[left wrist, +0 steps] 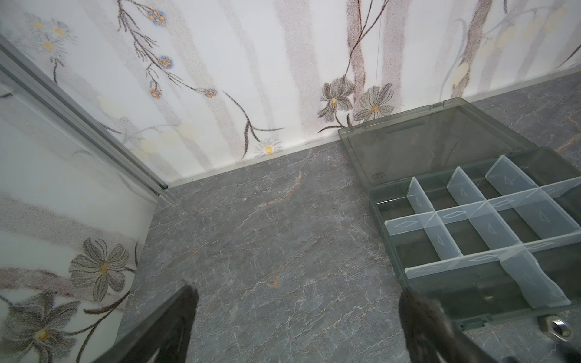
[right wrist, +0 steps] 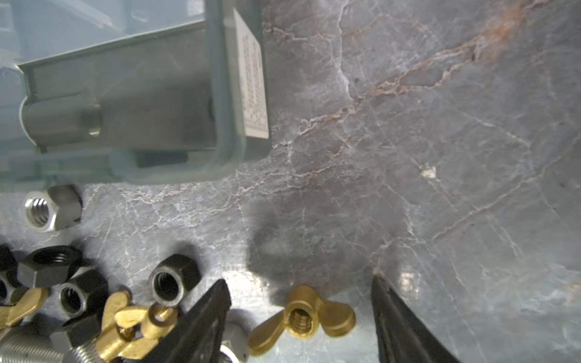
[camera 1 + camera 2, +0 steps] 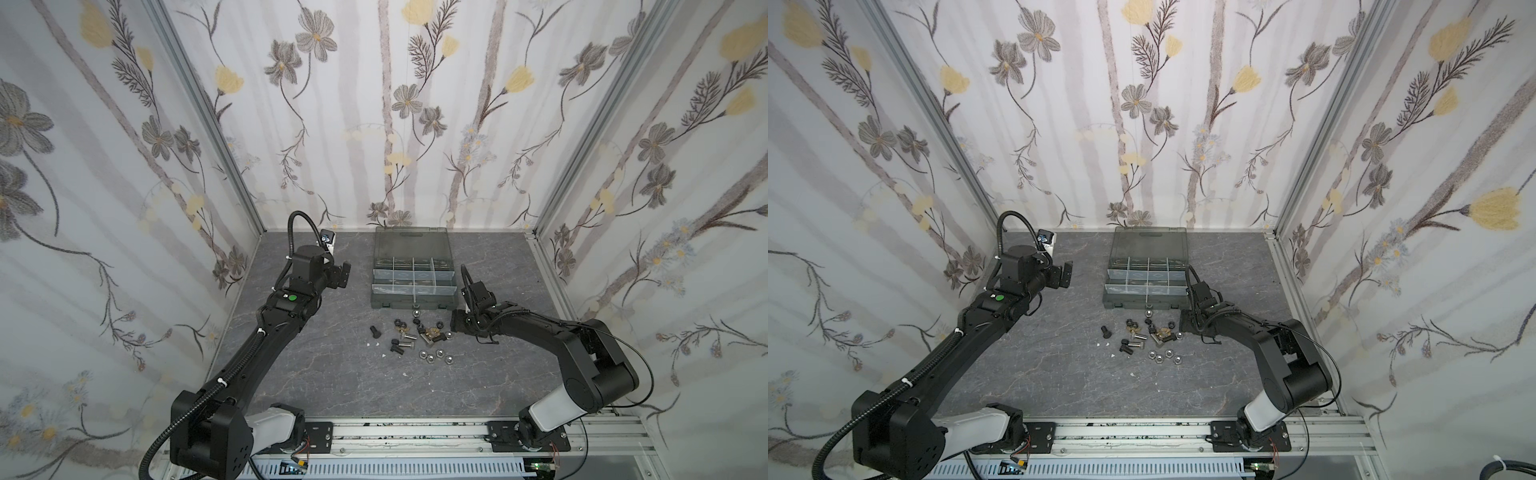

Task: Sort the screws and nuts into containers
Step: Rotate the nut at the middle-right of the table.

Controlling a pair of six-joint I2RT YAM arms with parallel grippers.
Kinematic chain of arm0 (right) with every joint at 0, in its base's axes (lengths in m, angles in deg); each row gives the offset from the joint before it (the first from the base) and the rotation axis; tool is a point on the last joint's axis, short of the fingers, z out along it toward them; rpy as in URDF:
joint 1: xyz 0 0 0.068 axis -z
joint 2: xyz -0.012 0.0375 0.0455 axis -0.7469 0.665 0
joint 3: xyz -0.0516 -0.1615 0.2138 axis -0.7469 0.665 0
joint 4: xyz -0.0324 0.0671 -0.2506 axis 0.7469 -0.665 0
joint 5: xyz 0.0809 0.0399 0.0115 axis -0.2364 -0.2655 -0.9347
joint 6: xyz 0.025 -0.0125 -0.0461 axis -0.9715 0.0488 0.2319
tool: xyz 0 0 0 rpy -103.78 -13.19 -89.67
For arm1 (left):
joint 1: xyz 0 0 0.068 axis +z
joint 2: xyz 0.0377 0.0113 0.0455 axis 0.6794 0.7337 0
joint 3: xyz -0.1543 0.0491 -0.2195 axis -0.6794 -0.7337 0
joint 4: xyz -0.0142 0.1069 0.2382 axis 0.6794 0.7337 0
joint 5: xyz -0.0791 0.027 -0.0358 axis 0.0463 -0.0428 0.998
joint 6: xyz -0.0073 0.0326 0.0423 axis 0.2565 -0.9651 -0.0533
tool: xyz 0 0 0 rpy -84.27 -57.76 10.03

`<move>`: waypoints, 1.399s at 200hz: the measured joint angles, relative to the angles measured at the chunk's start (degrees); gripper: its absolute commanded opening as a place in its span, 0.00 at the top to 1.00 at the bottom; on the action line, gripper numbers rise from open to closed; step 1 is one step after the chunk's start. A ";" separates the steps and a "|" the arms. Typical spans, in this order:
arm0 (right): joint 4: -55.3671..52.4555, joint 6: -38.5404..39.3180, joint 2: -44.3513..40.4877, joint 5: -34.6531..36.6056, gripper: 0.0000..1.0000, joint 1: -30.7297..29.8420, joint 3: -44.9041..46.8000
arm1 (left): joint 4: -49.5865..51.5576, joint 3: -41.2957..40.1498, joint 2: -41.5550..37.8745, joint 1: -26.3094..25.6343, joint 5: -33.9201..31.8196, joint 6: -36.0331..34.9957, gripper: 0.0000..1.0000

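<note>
**rt gripper (image 2: 300, 279) astride a wing nut (image 2: 303, 317), jaws apart**

Rt gripper is low at the rt end of the loose pile, near the rt front corner of the case (image 3: 415, 304). Jaws are apart. The brass wing nut lies flat on the table (image 3: 332, 374) between the fingers w/ a gap on each side, so it is not clamped.

lt gripper (image 1: 298, 289) is above bare table to the left of the case, well apart from the pile. Jaws apart, nothing between them.

Case is open, w/ the lid (image 3: 411, 241) laid back flat toward the rear wall. Clear dividers (image 1: 471, 217) split it into compartments (image 1: 440, 198); contents are too dim to tell.

All visible screws & nuts are on the table in front of the case:
- black screw (image 3: 375, 331) at the lt end
- silver screws (image 3: 409, 336) mid-pile
- black nuts (image 2: 174, 279) and more wing nuts (image 2: 132, 327), bunched just beside one rt-gripper finger
- domed nuts (image 3: 439, 353), a small group on the side nearest the robot
- one silver nut (image 2: 52, 207) just beside the case front wall
- white flecks (image 3: 374, 344) near the black screw
</note>
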 measured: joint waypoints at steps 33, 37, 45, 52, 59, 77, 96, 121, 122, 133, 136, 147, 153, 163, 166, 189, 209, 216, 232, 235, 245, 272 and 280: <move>-0.57 0.17 0.13 1.09 0.38 -0.72 -0.07 | -0.02 0.00 0.13 -0.48 -1.01 -0.90 0.00; -0.63 0.20 0.13 1.11 0.38 -0.76 -0.07 | -0.02 0.00 0.13 -0.52 -1.03 -1.05 0.00; -0.87 0.20 0.13 1.20 0.38 -1.03 -0.11 | -0.02 0.00 0.13 -0.61 -1.33 -1.49 0.00; -0.98 0.20 0.13 1.38 0.38 -1.16 -0.13 | -0.02 0.00 0.13 -0.66 -1.40 -1.57 0.00; -1.25 0.20 0.13 1.70 0.38 -1.40 -0.15 | -0.04 0.00 0.13 -0.74 -1.42 -1.73 0.00; -1.81 0.42 0.13 2.56 0.40 -1.90 -0.17 | -0.04 -0.02 0.20 -0.85 -1.60 -2.03 0.00; -2.56 0.42 0.11 2.82 0.45 -2.27 -0.26 | 0.02 -0.11 0.22 -1.03 -1.97 -2.32 0.00; -3.13 0.76 0.11 3.67 0.53 -2.36 -0.26 | -0.13 -0.35 0.22 -1.33 -2.05 -2.89 0.00; -3.15 0.76 0.11 3.69 0.53 -2.36 -0.26 | -0.11 -0.37 0.22 -1.36 -2.05 -2.95 0.00; -3.32 0.76 0.33 4.04 0.55 -2.38 -0.28 | -0.11 -0.50 0.22 -1.38 -2.23 -3.06 0.00; -3.32 0.81 0.55 4.11 0.55 -2.38 -0.35 | -0.17 -0.55 0.22 -1.38 -2.27 -3.08 0.00; -2.86 0.83 1.33 5.42 0.58 -2.45 -0.83 | -0.15 -0.61 0.22 -1.40 -2.40 -3.23 0.00; -2.71 0.92 1.60 5.66 0.59 -2.51 -1.03 | -0.17 -0.66 0.22 -1.44 -2.47 -3.26 0.00; -2.71 1.25 1.79 5.95 0.61 -2.51 -1.18 | -0.24 -0.74 0.20 -1.55 -2.49 -3.41 0.00; -2.78 1.27 1.81 6.01 0.61 -2.51 -1.25 | -0.22 -0.76 0.17 -1.57 -2.54 -3.41 0.00; -3.41 1.92 1.99 6.19 0.64 -2.47 -1.75 | -0.20 -0.87 0.13 -1.75 -3.04 -3.65 0.00; -4.37 2.86 1.64 6.16 0.65 -2.36 -1.77 | -0.24 -0.92 0.09 -1.86 -3.34 -3.89 0.00; -4.83 3.37 1.16 6.19 0.67 -2.36 -1.77 | -0.22 -1.01 0.07 -1.86 -3.45 -4.04 0.00; -5.79 3.82 -0.50 6.51 0.71 -2.34 -1.92 | -0.22 -1.14 0.07 -1.90 -3.52 -4.42 0.00; -5.79 3.85 -0.61 6.62 0.71 -2.32 -2.03 | -0.22 -1.14 0.07 -1.92 -3.50 -4.52 0.00; -5.75 4.28 -0.57 6.67 0.72 -2.23 -2.40 | -0.24 -1.14 0.11 -1.97 -3.52 -4.63 0.00; -6.03 4.76 0.70 7.04 0.72 -2.14 -3.13 | -0.24 -1.29 0.13 -2.08 -3.52 -4.90 0.00; -5.95 4.81 1.44 7.04 0.72 -2.14 -3.39 | -0.24 -1.40 0.13 -2.12 -3.52 -4.92 0.00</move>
